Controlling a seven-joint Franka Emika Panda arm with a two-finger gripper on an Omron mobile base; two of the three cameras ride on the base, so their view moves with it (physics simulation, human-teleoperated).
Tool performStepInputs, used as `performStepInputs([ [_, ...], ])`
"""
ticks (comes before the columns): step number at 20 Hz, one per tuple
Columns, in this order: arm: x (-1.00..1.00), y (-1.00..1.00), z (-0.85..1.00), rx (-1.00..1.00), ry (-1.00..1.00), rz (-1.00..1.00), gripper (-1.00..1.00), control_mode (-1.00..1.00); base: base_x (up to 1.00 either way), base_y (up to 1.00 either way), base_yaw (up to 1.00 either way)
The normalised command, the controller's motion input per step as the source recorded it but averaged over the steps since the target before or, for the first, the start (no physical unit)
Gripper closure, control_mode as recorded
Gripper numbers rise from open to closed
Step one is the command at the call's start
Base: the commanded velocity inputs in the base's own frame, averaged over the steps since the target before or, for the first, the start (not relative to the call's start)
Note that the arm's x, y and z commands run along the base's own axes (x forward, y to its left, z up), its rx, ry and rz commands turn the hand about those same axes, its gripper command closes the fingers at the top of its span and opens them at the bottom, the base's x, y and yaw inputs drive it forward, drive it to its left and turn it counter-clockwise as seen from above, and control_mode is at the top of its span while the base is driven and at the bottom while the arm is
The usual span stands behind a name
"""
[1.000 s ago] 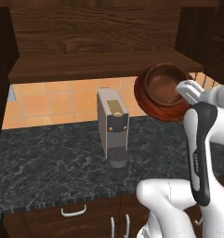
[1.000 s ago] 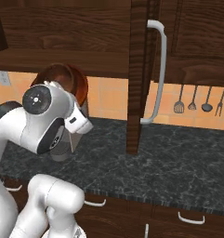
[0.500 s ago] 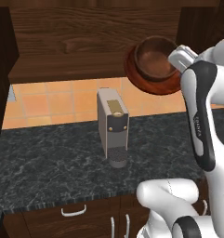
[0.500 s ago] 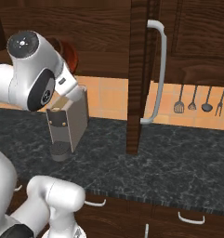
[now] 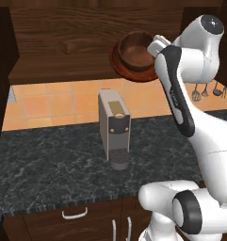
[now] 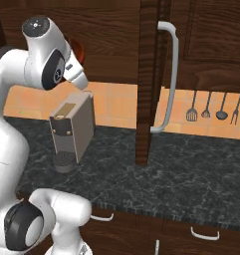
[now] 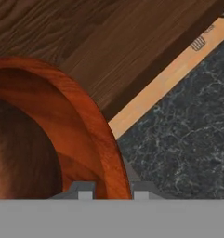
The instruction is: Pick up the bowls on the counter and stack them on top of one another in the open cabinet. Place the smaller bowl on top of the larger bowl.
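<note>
I have the gripper (image 7: 109, 193) pinched on the rim of the larger bowl (image 5: 136, 56), one finger inside the wall and one outside, as the hand view shows at its bottom edge. The jaws stand narrow, with only the reddish wooden rim between them.

From the left base view the bowl is raised well above the counter (image 5: 53, 164), up at the level of the open cabinet (image 5: 63, 42). It is tilted so that its hollow faces toward the camera, and it sits against the dark wood at the cabinet's lower shelf edge. I cannot tell whether it touches the shelf.

In the right base view a sliver of the bowl's red rim peeks out behind the arm's upper joint, in front of the cabinet. The cabinet door (image 6: 151, 74) stands open edge-on, its long white handle (image 6: 169, 74) facing right.

On the counter below, a grey coffee machine (image 5: 114, 127) stands upright near the orange tiled wall (image 5: 49, 101). Kitchen utensils (image 6: 213, 107) hang on that wall further right.
</note>
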Motion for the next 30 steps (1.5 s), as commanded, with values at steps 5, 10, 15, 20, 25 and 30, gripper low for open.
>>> performStepInputs([
  [5, 0.91, 0.15, 0.00, 0.00, 0.09, -0.09, 1.00, -1.00, 0.00, 0.00, 0.00],
  [10, 0.88, 0.07, -0.15, 0.00, 0.15, -0.06, 1.00, -1.00, 0.00, 0.00, 0.00],
  [15, 0.68, 0.03, -0.17, 0.00, 0.05, -0.05, 1.00, -1.00, 0.00, 0.00, 0.00],
  [20, 0.52, 0.06, -0.05, 0.00, 0.00, -0.05, 1.00, -1.00, 0.00, 0.00, 0.00],
  [25, 0.12, 0.00, -0.03, 0.00, 0.00, 0.00, -1.00, -1.00, 0.00, 0.00, 0.00],
  [30, 0.00, 0.00, 0.00, 0.00, 0.00, 0.00, -1.00, -1.00, 0.00, 0.00, 0.00],
])
